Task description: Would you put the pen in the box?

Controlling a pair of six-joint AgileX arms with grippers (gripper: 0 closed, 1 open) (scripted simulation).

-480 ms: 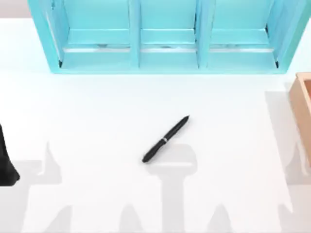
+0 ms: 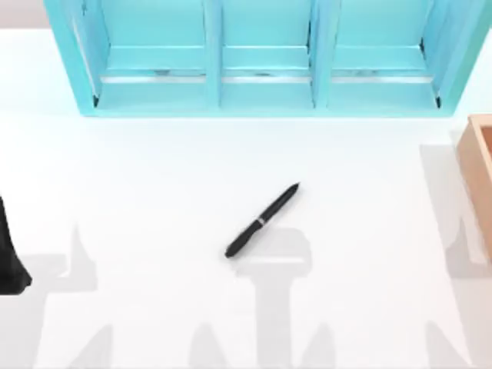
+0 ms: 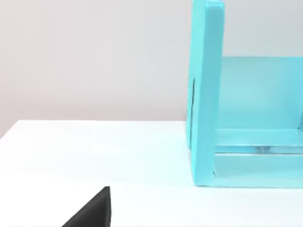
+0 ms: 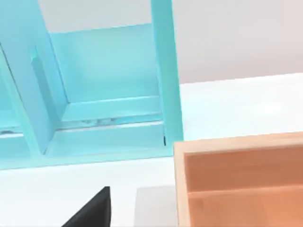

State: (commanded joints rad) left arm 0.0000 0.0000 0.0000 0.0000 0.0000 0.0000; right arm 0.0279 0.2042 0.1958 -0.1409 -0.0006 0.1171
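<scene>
The black pen [image 2: 261, 221] with its silver ring lies slantwise on the white table, near the middle, with nothing touching it. The wood-coloured box [image 2: 480, 173] stands at the table's right edge, partly cut off; its thick wall and darker inside are close by in the right wrist view [image 4: 236, 177]. A black part of my left arm [image 2: 11, 254] sits at the far left edge, well away from the pen. My left gripper [image 3: 93, 212] and my right gripper [image 4: 93, 211] each appear as a black wedge.
A large turquoise shelf unit [image 2: 261, 61] with three compartments spans the table's back edge; its end wall [image 4: 165, 75] stands just behind the box. Grey arm shadows fall across the table's front.
The shadows at the table's front right have shifted to the left. The pen, the box and the left arm have not moved.
</scene>
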